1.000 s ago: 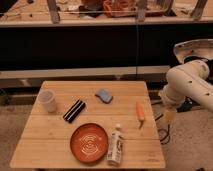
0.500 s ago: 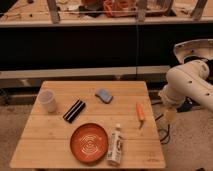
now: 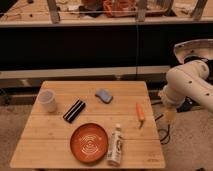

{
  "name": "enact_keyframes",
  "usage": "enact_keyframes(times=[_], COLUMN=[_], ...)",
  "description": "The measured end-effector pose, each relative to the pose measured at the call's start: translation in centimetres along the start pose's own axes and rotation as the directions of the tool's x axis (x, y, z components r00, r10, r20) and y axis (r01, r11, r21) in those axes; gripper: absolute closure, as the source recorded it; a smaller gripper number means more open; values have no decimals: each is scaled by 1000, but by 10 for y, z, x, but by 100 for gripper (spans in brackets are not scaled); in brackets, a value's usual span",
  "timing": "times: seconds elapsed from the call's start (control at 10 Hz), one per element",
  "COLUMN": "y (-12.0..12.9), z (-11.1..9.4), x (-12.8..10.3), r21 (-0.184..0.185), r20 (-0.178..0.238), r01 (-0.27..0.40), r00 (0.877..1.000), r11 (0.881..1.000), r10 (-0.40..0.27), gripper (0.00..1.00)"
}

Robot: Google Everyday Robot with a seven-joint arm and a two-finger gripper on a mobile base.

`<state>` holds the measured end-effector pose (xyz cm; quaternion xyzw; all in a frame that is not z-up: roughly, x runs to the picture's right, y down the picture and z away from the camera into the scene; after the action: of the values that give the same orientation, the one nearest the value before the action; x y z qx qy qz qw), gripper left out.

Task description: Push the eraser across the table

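The eraser, a flat black oblong block with pale stripes, lies slantwise on the left half of the light-wood table. It sits between the cup and the orange plate. My white arm stands off the table's right side. Its gripper hangs pointing down just beyond the right edge, far to the right of the eraser, open and holding nothing.
A pale cup stands at the left. A blue-grey pad lies at the back middle, and an orange plate sits at the front. A white bottle lies beside the plate. An orange carrot-like stick lies near the right edge.
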<state>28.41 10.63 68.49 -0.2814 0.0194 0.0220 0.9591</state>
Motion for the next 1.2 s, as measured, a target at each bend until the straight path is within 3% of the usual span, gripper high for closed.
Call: enact_keyframes(times=[0.3, 0.6, 1.0, 1.2], y=[-3, -16, -29, -43], z=[-2, -11, -16, -20], x=[-5, -55, -90, -121], r21=[10, 42, 72, 97], r20=[-10, -24, -43, -47], r01=[12, 72, 129, 166], r00=[1000, 997, 991, 986], r11=[1000, 997, 989, 981], r10=[-12, -71, -126, -162], gripper=[20, 20, 20, 20])
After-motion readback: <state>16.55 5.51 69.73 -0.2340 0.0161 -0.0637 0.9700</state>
